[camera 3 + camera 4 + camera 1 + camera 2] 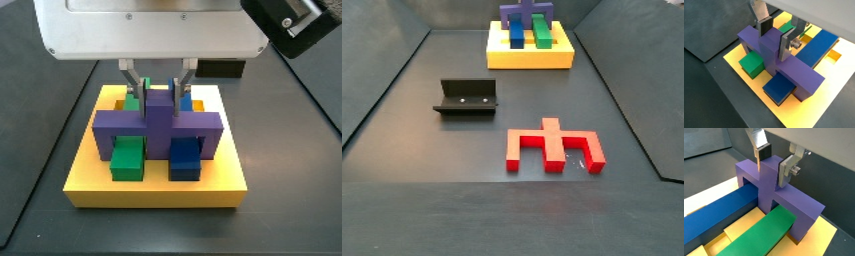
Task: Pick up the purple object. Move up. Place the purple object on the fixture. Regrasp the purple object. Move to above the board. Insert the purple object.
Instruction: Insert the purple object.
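Note:
The purple object (799,75) (796,203) (120,125) (527,14) sits low on the yellow board (804,114) (154,192) (529,57). Its crossbar spans the green bar (751,65) (764,235) (127,160) and the blue bar (777,87) (714,213) (185,160). My gripper (773,45) (771,173) (158,88) hangs straight above the board. Its two silver fingers stand on either side of the raised central ridge, pads against it. The fixture (466,97) stands bare on the dark floor, well away from the board.
A red notched piece (552,146) lies flat on the floor in front of the fixture. Dark sloping walls (382,90) bound the work floor on both sides. The robot's white wrist housing (147,30) shows above the board in a side view.

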{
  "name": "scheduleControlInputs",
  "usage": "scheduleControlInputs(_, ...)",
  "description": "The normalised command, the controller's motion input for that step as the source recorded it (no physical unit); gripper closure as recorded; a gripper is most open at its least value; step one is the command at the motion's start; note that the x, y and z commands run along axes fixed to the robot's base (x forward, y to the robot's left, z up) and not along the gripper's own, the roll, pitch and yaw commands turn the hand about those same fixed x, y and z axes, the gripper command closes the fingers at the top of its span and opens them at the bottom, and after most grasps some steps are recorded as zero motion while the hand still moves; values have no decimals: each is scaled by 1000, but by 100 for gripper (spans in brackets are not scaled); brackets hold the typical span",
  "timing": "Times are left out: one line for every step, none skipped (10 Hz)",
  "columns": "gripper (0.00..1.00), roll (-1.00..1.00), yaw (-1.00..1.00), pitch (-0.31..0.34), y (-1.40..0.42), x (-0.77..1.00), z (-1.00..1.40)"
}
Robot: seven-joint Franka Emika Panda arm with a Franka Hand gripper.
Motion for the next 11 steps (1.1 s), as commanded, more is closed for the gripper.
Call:
scheduleControlInputs(100, 0, -23, 0, 40, 0, 0)
scheduleControlInputs(100, -4, -57, -6, 49, 277, -37)
scheduleControlInputs(100, 30, -163, 0, -60, 320, 0)
scheduleControlInputs(100, 146, -197, 0, -129, 166, 0)
scheduleControlInputs(100, 196, -171, 23, -149, 183, 0)
scheduleControlInputs(100, 260, -126, 56, -237, 226, 0)
scheduleControlInputs(100, 187, -146, 51, -146, 266, 0)
scheduleControlInputs(100, 101, -109, 0, -57, 69, -43)
scheduleControlInputs(100, 50, 0, -1, 0, 0, -137)
scheduleControlInputs(100, 0, 0, -50, 77, 80, -246)
scheduleControlInputs(100, -67, 0, -99, 126, 51, -306)
